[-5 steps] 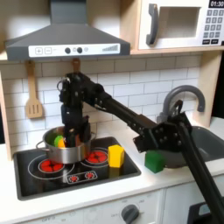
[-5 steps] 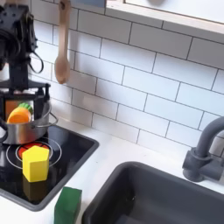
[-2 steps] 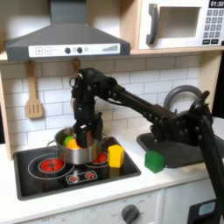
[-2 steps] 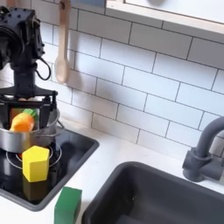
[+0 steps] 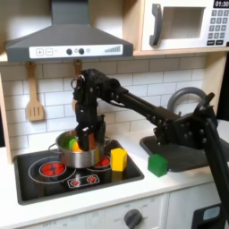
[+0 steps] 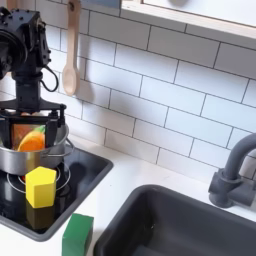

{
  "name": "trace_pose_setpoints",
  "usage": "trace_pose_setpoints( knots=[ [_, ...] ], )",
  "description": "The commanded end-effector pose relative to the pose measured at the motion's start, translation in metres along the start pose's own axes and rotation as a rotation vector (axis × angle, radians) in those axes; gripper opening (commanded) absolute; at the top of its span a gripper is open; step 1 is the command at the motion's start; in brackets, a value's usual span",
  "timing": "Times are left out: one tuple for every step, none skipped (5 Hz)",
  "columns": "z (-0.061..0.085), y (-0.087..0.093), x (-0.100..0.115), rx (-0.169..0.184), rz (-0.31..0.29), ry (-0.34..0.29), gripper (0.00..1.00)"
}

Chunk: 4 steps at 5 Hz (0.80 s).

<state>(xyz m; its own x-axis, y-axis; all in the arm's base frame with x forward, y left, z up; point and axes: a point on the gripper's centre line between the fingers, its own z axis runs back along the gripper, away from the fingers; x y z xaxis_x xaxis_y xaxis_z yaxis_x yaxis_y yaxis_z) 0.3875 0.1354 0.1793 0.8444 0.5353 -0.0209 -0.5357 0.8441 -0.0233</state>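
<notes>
Clearance: the counter between the yellow block (image 5: pixel 118 159) and green block (image 5: pixel 157 165) is open. Obstructions: the pot (image 5: pixel 79 153) occupies the stove's (image 5: pixel 45 184) rear; the faucet (image 6: pixel 232 172) borders the sink (image 6: pixel 190 225).

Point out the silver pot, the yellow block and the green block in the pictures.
silver pot (image 5: pixel 79 157), first exterior view, front of its wall.
yellow block (image 6: pixel 40 186), second exterior view, middle of its front face.
green block (image 5: pixel 158 165), first exterior view, centre of its front face.

A steel pot (image 5: pixel 79 154) on the stove's burner holds an orange, seemingly carrot-like piece (image 6: pixel 31 141), upright.
</notes>
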Motion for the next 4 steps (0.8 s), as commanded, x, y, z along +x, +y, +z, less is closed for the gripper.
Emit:
trace_pose_setpoints(
  knots=[
    [-0.002,0.002,-0.005,0.006,-0.002,0.005,1.0],
    [-0.013,0.005,-0.009,0.02,-0.018,0.021,1.0],
    [-0.01,0.006,-0.02,0.02,-0.049,0.014,1.0],
    [-0.009,0.011,-0.028,0.023,-0.059,0.016,1.0]
  ],
)
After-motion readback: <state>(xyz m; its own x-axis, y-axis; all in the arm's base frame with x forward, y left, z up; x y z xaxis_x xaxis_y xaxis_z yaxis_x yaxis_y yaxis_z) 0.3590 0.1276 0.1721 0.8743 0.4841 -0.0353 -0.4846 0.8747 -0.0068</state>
